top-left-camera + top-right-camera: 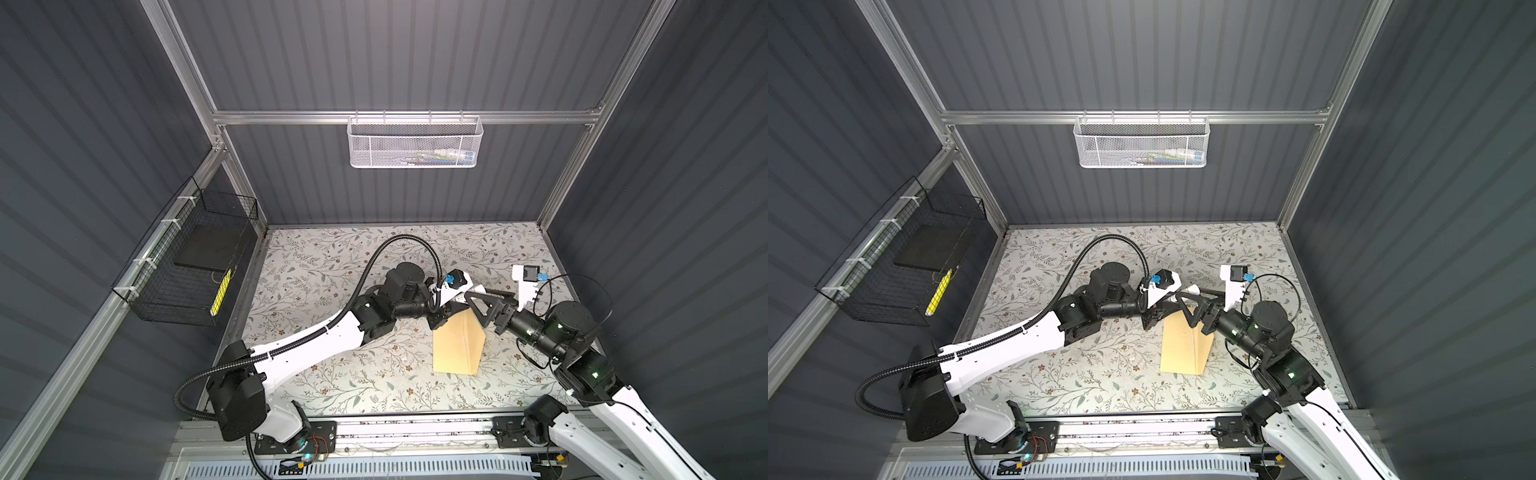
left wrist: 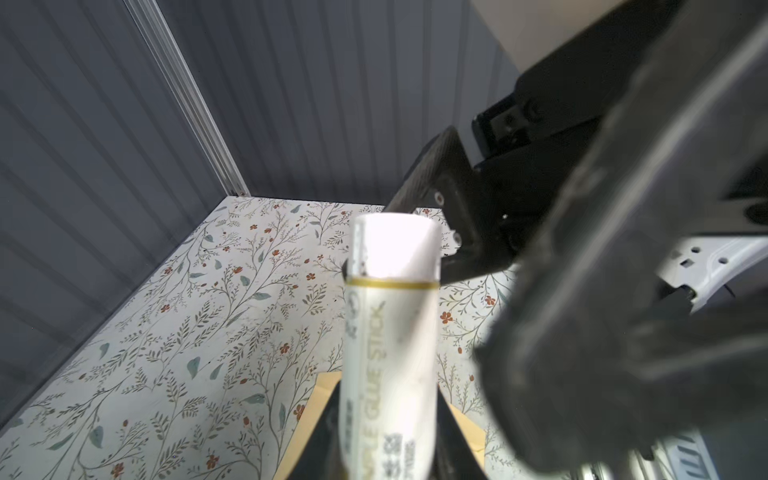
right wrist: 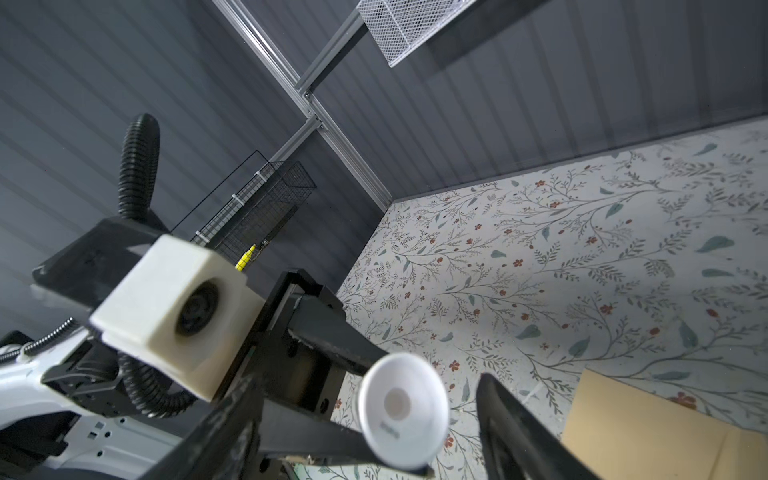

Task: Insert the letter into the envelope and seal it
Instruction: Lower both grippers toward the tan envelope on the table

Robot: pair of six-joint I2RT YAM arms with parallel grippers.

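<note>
I had the left gripper (image 2: 388,440) pinching a glue stick (image 2: 390,332), a white cylinder with a gold ring, lettered "GLUE STICK", above the far end of the envelope (image 1: 457,349). The right gripper (image 3: 374,395) stood spread around its smooth round cap (image 3: 403,409). The tan paper envelope lay on the floral tabletop (image 1: 332,374) beneath both grippers.

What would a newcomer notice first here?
The white glue stick stands out: it is clamped in the left gripper above mid-table, and its cap end sits between the open jaws of the right gripper. Just below both grippers, the tan envelope lies on the floral table, right of centre in both top views.
</note>
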